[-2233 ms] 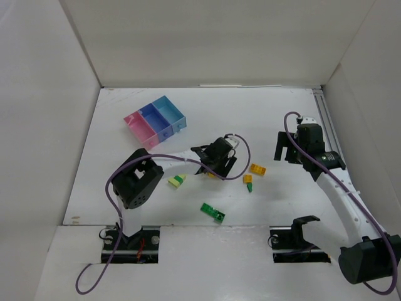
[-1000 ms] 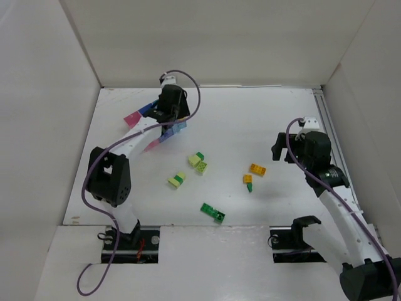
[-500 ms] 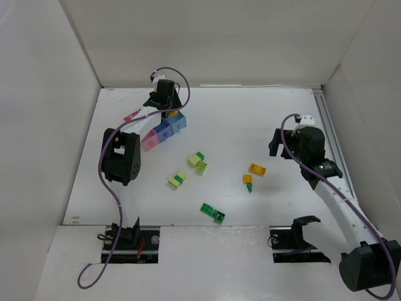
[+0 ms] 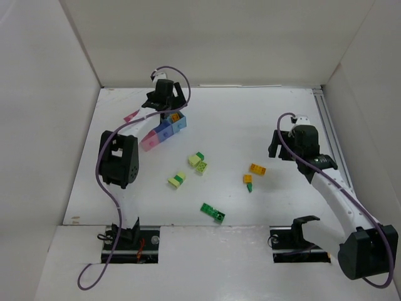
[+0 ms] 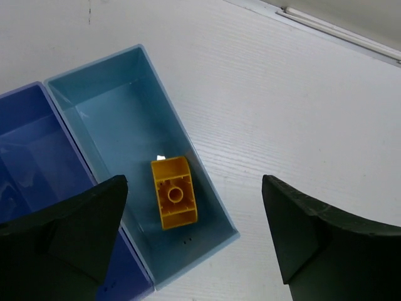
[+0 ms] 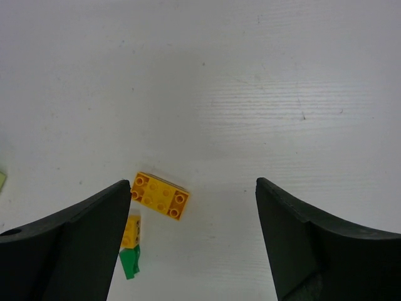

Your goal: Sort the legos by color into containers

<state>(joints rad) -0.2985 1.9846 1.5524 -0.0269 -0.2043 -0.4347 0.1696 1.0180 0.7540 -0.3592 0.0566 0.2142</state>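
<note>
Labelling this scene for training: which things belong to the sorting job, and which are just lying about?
Job: bins, binned orange brick, loose orange brick, orange-green stack, green brick, lime brick, pale brick.
Lying about: purple cable.

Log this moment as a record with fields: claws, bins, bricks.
left claw: open, empty, at the light blue bin
right claw: open, empty, apart from the loose orange brick
binned: one orange-yellow brick, in the light blue bin
other loose: lime-green bricks, pale yellow-green brick, dark green brick, orange-and-green piece
</note>
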